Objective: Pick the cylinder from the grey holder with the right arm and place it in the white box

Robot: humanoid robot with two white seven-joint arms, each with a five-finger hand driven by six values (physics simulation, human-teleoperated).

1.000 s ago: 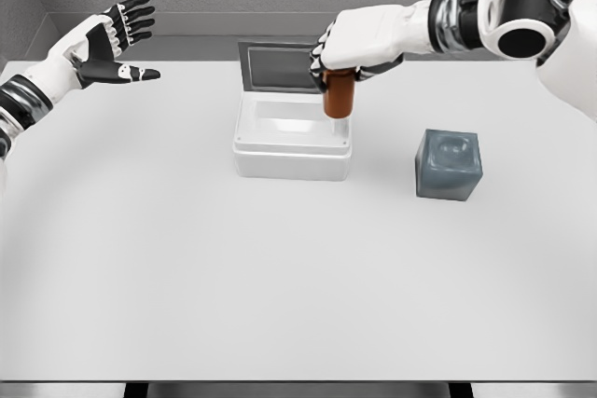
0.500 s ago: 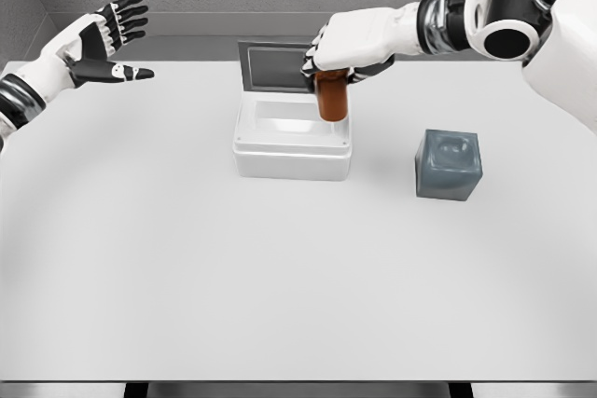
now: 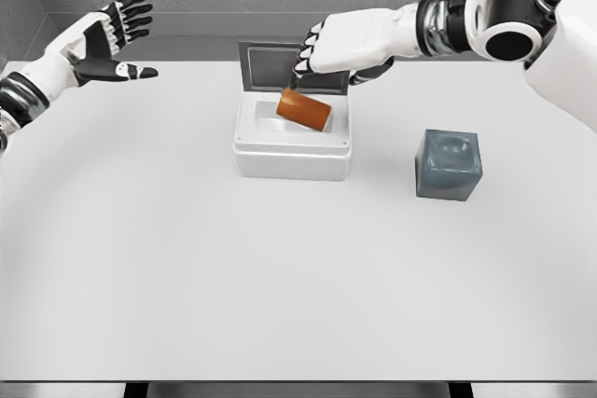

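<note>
The right hand (image 3: 328, 47) hovered above the white box (image 3: 293, 144), fingers (image 3: 305, 55) loosened and gripping nothing. Just below them the brown cylinder (image 3: 305, 110) lay tilted over the box opening, clear of the hand. The box's raised lid (image 3: 277, 67) stood behind. The grey holder (image 3: 449, 164) sat to the right on the white table (image 3: 280, 277). The left hand (image 3: 107, 42) was raised far left, fingers spread.
</note>
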